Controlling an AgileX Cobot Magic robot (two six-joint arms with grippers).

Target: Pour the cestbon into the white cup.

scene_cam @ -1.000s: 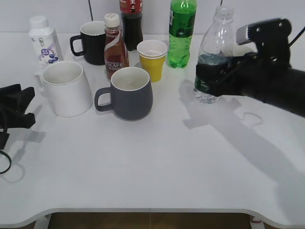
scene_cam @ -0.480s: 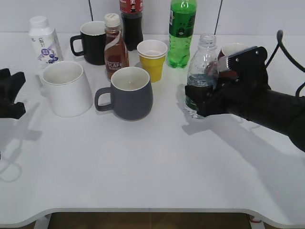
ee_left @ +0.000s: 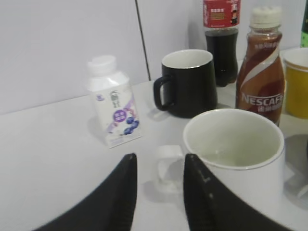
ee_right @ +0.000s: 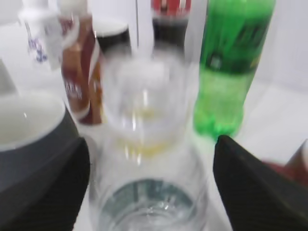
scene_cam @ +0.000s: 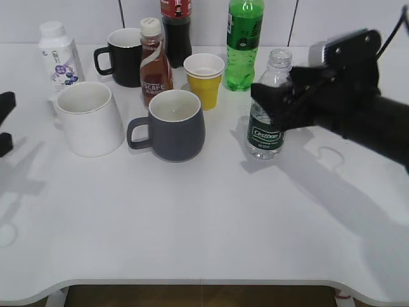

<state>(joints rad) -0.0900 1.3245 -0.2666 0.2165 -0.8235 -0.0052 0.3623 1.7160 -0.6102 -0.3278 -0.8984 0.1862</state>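
The cestbon (scene_cam: 266, 131), a clear ribbed bottle with a dark green label and no cap, stands upright on the table right of centre. My right gripper (scene_cam: 276, 96) straddles its upper body. In the right wrist view the cestbon (ee_right: 147, 120) sits between the black fingers (ee_right: 45, 192) with a small gap on each side, so the right gripper (ee_right: 151, 197) is open. The white cup (scene_cam: 91, 118) stands at the left. My left gripper (scene_cam: 3, 121) is open at the left edge. In the left wrist view the left gripper (ee_left: 156, 166) points at the white cup (ee_left: 240, 149) and its handle.
A grey mug (scene_cam: 174, 125) stands between cup and bottle. Behind are a yellow paper cup (scene_cam: 204, 78), a Nescafe bottle (scene_cam: 154, 61), a black mug (scene_cam: 123, 56), a cola bottle (scene_cam: 176, 29), a green soda bottle (scene_cam: 243, 41) and a small white capped bottle (scene_cam: 57, 52).
My right gripper carried the bottle left and down onto the table, then opened and rose, so the label now shows. My left gripper drew back to the left edge.
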